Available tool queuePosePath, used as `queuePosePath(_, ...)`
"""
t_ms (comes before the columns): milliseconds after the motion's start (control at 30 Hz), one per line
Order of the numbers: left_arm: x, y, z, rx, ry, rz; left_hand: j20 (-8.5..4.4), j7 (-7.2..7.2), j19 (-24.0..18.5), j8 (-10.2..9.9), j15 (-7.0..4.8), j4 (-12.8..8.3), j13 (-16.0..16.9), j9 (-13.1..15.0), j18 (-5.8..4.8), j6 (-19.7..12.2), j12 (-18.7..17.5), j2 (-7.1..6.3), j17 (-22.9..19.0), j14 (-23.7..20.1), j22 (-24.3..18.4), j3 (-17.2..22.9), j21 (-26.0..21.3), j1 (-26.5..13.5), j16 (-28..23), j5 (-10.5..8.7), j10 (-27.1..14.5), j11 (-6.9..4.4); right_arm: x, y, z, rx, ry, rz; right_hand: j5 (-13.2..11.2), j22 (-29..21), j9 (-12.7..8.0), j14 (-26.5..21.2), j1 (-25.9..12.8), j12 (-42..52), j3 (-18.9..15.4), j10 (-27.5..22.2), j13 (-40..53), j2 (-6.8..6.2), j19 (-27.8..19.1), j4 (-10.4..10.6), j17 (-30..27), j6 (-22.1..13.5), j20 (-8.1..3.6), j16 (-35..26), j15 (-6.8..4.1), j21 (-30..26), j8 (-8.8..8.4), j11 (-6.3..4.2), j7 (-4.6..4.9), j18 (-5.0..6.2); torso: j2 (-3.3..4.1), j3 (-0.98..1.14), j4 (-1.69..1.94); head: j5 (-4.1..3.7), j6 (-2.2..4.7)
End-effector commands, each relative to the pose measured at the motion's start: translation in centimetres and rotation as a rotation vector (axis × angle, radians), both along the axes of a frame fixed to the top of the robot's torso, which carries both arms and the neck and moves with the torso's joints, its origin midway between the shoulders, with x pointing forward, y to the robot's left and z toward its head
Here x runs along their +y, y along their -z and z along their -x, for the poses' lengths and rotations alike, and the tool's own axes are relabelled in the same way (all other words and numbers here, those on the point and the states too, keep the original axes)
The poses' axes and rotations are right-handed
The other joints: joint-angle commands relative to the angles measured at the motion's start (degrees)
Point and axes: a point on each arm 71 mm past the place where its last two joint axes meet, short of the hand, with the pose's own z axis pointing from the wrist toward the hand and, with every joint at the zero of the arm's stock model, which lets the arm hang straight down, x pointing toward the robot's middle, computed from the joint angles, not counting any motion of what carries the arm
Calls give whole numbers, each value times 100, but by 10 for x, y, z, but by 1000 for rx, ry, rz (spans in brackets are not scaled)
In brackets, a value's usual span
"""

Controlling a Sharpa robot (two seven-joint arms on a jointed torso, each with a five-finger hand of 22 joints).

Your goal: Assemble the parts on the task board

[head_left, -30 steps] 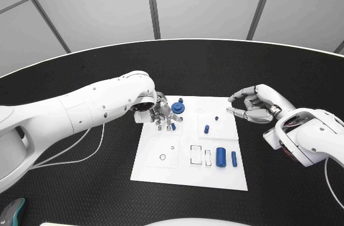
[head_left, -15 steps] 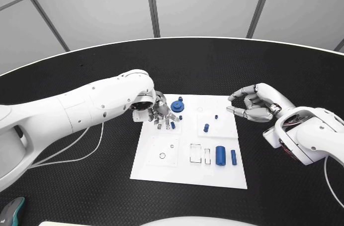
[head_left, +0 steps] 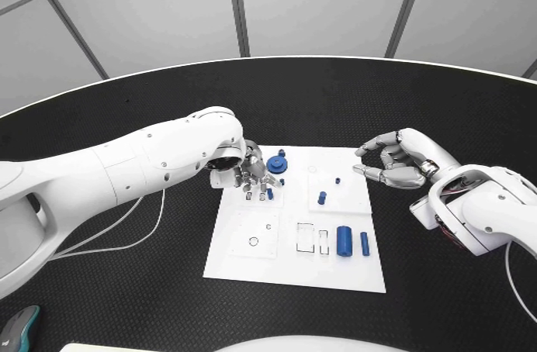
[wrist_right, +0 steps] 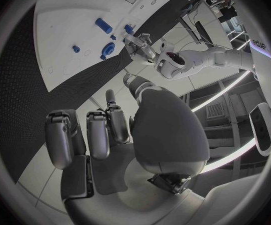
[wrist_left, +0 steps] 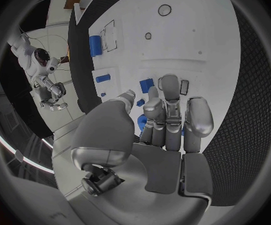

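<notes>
at the task board's ten o'clock corner, the left hand is lowered among blue parts; its grip cannot be told. at three o'clock, the right hand is curled, nothing held.

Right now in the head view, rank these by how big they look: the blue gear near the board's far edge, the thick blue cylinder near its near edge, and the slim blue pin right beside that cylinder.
1. thick blue cylinder
2. blue gear, close to the cylinder in apparent size, so this order is unsure
3. slim blue pin, clearly narrowest
</notes>
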Motion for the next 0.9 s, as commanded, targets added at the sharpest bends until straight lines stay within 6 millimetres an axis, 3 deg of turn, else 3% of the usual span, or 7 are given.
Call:
queuePosePath(33, 0, 0, 0, 3, 3, -1, -3, -8, 39, 18, -2, -7, -6, 8, -65, -44, -33, 4, 12, 19, 3, 32, 24, 59, -33, 3, -38, -17, 0, 0, 0, 1, 0, 1, 24, 1507, 7, 467, -5, 28, 8, -3, 593, 7, 613, 28, 967, 16, -42, -23, -47, 15, 36, -42, -2, -86, -1, 7, -4, 4, -11)
queuePosePath(900, -4, 2, 1, 32, 30, -21, -1, -12, 47, 9, -4, -15, -17, 36, -70, -55, -17, 27, 36, 26, 36, 121, 42, 301, -57, 8, -34, -21, 1, 1, -1, 7, -3, 3, 65, 1507, 6, 470, 23, 37, 25, 5, 599, 14, 613, 27, 980, 14, -46, -18, -50, 15, 43, -44, -3, -86, 0, 8, 0, 10, -62)
